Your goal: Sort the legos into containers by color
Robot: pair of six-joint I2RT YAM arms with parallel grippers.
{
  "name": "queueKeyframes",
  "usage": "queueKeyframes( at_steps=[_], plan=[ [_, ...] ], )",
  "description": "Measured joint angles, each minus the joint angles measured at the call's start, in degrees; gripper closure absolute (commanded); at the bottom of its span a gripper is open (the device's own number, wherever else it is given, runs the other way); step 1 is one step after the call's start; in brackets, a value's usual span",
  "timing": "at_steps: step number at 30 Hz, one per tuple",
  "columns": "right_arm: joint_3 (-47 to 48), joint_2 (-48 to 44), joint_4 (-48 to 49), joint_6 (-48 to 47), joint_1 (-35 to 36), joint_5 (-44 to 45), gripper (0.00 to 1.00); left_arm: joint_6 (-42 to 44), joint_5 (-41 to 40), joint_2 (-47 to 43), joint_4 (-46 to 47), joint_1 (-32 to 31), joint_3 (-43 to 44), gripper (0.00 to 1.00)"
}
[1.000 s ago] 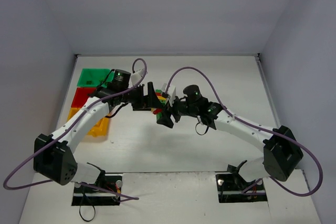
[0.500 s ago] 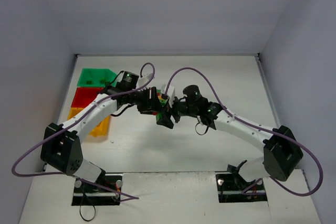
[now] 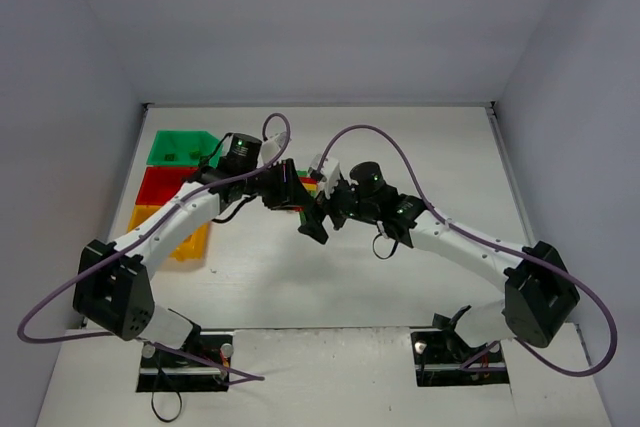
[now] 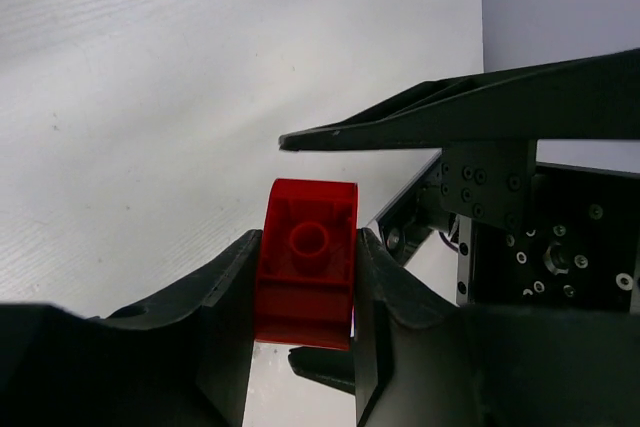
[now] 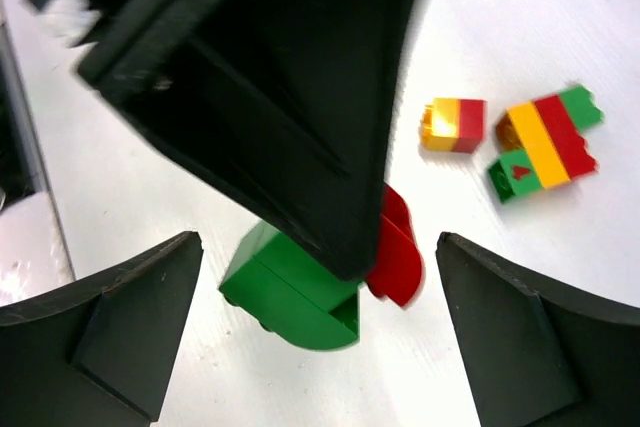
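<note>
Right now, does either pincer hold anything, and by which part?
Left pincer clamps a red brick by its opposite sides; right pincer is open, empty.

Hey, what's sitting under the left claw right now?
A red brick sticks out, pinched in the left claw, with a green brick beside it. The claw covers where they meet.

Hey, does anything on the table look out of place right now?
Two stacks lie on the white table joined in mixed colours: a yellow-and-red plastic brick pair and a green, red and yellow plastic brick stack. Nothing looks spilled or broken.
</note>
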Motion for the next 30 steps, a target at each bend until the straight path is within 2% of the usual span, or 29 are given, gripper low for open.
queueKeyframes(
  at_steps=[5,11,14,27,30],
  plan=[
    [0.0,-2.49,-0.22,4.63,0.0,6.21,0.03,-3.15,-3.37,-2.71,4.28,0.0,-2.97,0.94],
    [0.76,-4.72,-0.17,9.03,0.0,10.4,0.22,-6.86,-7.61,-6.43,9.77,0.0,-6.43,0.94],
    [1.53,-4.59,-0.22,10.71,0.0,10.78,0.26,-8.31,-9.4,-8.28,12.33,0.0,-7.28,0.94],
    [4.74,-2.47,1.05,12.59,0.0,10.78,0.3,-10.86,-12.31,-12.35,18.25,-0.94,-8.98,0.94],
    [5.16,-2.32,1.18,12.39,0.0,10.78,0.36,-10.91,-12.74,-12.5,18.36,-1.33,-9.55,0.94]
  ],
)
